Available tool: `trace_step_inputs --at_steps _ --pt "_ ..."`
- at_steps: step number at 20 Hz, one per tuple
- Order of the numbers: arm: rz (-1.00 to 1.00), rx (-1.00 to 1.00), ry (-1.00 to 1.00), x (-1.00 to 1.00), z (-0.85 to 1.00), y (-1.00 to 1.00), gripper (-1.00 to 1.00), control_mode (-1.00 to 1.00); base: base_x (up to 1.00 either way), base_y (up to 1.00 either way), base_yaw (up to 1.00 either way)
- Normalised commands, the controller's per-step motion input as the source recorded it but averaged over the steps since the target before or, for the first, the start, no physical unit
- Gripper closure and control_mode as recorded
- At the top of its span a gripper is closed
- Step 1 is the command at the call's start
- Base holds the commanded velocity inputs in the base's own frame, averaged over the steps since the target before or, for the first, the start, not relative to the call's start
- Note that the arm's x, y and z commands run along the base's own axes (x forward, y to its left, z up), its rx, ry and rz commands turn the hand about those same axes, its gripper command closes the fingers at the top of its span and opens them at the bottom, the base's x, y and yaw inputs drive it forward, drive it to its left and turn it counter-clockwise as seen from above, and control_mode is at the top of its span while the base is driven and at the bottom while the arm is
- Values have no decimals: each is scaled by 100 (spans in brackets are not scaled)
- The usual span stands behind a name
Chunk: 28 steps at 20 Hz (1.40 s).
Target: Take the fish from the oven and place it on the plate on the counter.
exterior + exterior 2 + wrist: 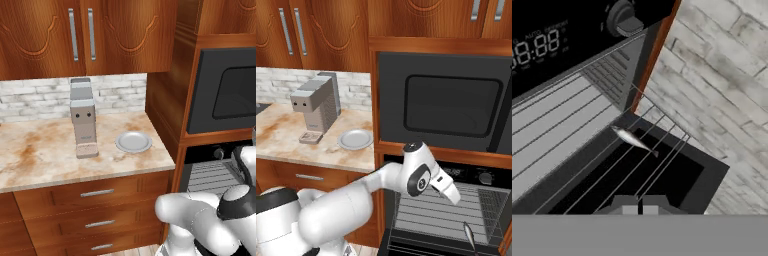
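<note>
The fish (pixel 634 141), slim and dark with a pale side, lies on a pulled-out wire rack of the oven (pixel 431 212), above the open oven door. In the right base view the fish (pixel 469 235) sits near the rack's front right corner. My gripper (pixel 455 198) hangs in front of the oven mouth, above and left of the fish, not touching it. In the hand view the gripper (pixel 640 207) tips stand together, shut and holding nothing, with the fish a little ahead of them. The pale grey plate (pixel 133 142) rests bare on the counter (pixel 40 150), right of the coffee machine.
A grey coffee machine (pixel 83 119) stands on the counter left of the plate. A black unit with a dark glass window (pixel 453 105) sits above the oven. The oven's knob (pixel 624 20) and display are above the racks. A wooden side panel (pixel 165 105) separates counter and oven.
</note>
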Motion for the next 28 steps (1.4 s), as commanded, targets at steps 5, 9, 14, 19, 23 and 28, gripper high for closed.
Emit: trace_step_inputs --at_steps 5,9,14,19,23,28 --pt "9 1 31 51 -6 2 -100 -100 0 0 0" --pt "27 14 1 3 -6 -20 -100 -100 0 0 0" --pt "38 14 0 0 0 -32 -100 -100 0 0 0" --pt "45 9 0 -3 -7 -49 -100 -100 0 0 0" --pt "45 4 0 0 -24 -50 -100 -100 0 0 0" --pt "34 1 0 0 -53 -42 -100 -100 0 0 0"
